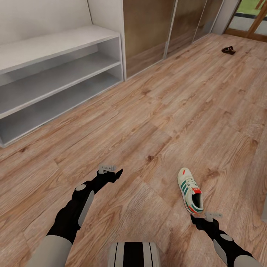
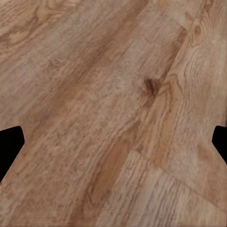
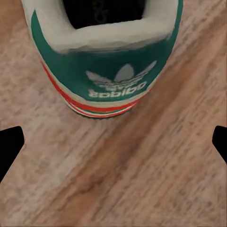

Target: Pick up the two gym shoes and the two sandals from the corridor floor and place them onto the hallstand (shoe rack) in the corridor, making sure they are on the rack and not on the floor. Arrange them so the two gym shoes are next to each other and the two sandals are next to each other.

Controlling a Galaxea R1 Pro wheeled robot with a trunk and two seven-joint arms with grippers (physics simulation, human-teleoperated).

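From the head camera, one gym shoe (image 1: 190,191) lies on its sole on the corridor floor (image 1: 155,111), just ahead of the right gripper (image 1: 195,220) with its heel end nearest that gripper and its toe pointing away. It is a cream-white low sneaker with green side stripes, white laces, a red-orange patch at the tongue and a dark opening. The right gripper hovers close behind the heel, not touching it. The left gripper (image 1: 118,172) hangs over bare planks, well apart from the shoe, off to that gripper's right. Far ahead of both grippers, a small dark brown sandal (image 1: 228,50) lies on the floor near the doorway. The hallstand (image 1: 59,66), pale grey-white with a broad top and two open shelf levels, stands ahead and to the left of the left gripper.

In the left wrist camera, the two dark fingertips (image 2: 10,149) sit at opposite edges, spread wide, with nothing between them but wood-grain floor (image 2: 113,109).

In the right wrist camera, the fingertips (image 3: 11,146) are likewise spread wide and hold nothing. Just beyond them the gym shoe's (image 3: 106,56) heel faces the camera: a green heel tab with a white trefoil logo, cream collar, dark inside, and red-orange and white lines along the sole edge, resting on the planks (image 3: 142,179).
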